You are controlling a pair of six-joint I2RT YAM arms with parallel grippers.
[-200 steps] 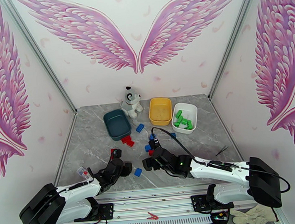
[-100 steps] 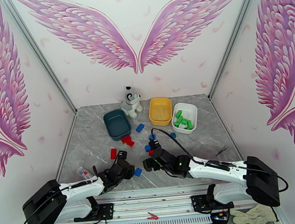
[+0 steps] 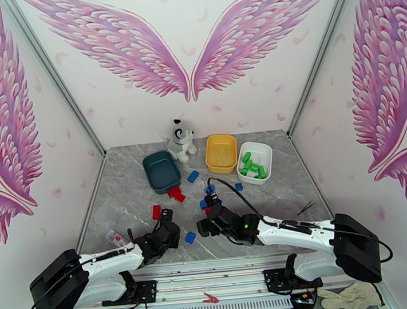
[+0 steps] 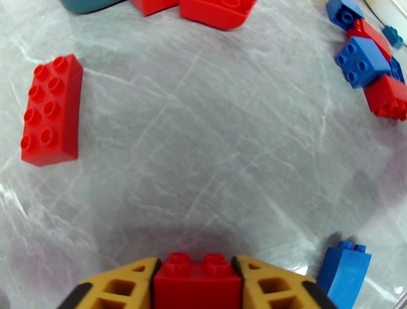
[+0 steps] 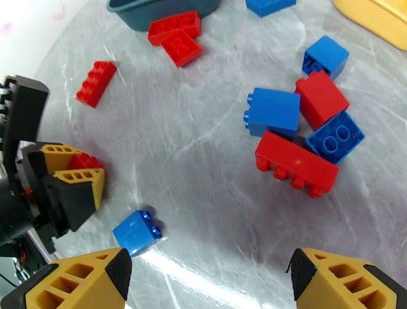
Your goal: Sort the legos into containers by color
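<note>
Plainly, the step in hand is the carrying-off of one red piece: the left hand (image 4: 197, 264) is pinching a small red studded plastic brick (image 4: 197, 285) between its yellow fingers, low over the grey marbled table (image 3: 121, 197) near its front edge. The right hand (image 5: 209, 267) is spread wide with nothing between its fingers, hovering near a cluster of red and blue studded bricks (image 5: 297, 162) in the middle of the table.

Of the three containers at the far side, the white rounded plastic tub (image 3: 265, 153) holds the green bricks (image 3: 252, 166). The dark teal rounded tub (image 3: 161, 170) and the yellow rounded tub (image 3: 221, 152) look bare inside from above. So green seems settled, and red and blue are left to do. Loose on the table lie a long red brick (image 4: 51, 109), a pair of red bricks (image 3: 175, 194) right by the teal tub's near edge, a lone blue brick (image 3: 193, 176) between the teal and yellow tubs, and a small blue brick (image 4: 343, 272) just beside the left hand.

The next move, as I judge it, calls for the left hand to lift its brick clear and carry it to the far side. The teal tub is the likeliest target, since it is nearest on that arm's side and the other reds lie by it, though nothing fixes which tub takes red. The hand should pass the long red brick without knocking it and let go only once above the tub's inside. A white-and-grey plush dog (image 3: 182, 138) sits just behind the teal tub, near enough to be brushed.
</note>
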